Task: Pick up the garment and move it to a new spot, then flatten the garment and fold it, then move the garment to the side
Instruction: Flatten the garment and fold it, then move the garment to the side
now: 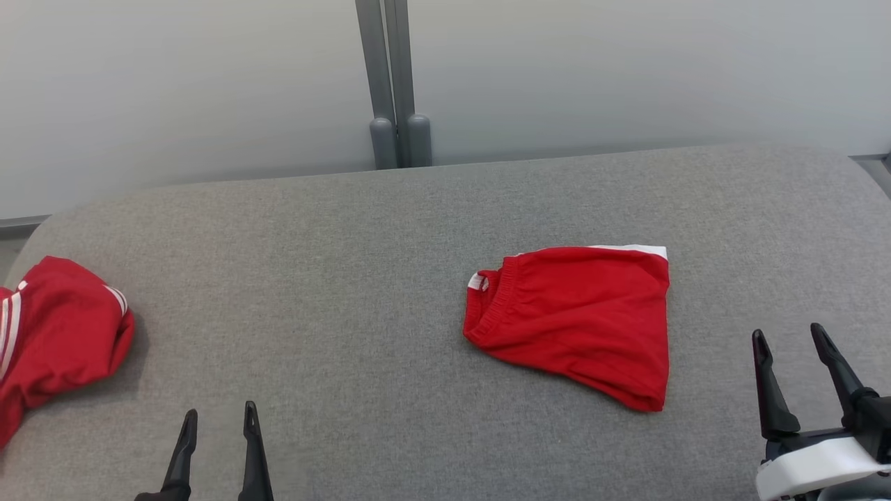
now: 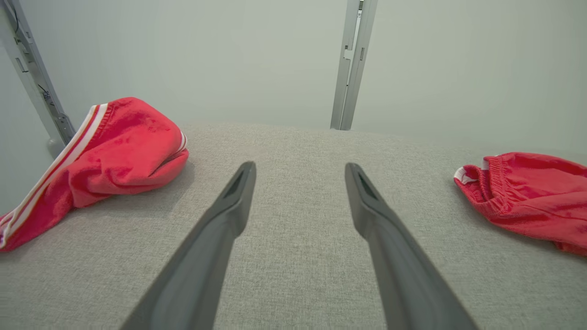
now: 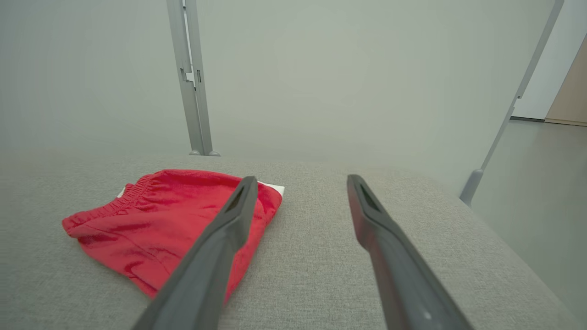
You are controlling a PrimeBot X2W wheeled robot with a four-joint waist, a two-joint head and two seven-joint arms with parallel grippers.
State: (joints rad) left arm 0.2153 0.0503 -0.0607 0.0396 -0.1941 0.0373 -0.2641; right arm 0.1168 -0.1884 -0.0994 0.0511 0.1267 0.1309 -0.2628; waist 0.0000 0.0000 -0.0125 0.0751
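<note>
Bare cushion (image 1: 334,278) between shorts (image 1: 578,320) and crumpled garment (image 1: 56,334)

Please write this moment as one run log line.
left hand: open, empty; right hand: open, empty; red shorts: folded, on grey surface; second red garment: far left

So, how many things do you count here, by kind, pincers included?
Red garments: 2, the folded garment and the bunched garment
Pincers: 2, the left pincer and the right pincer, both open
Total: 4
</note>
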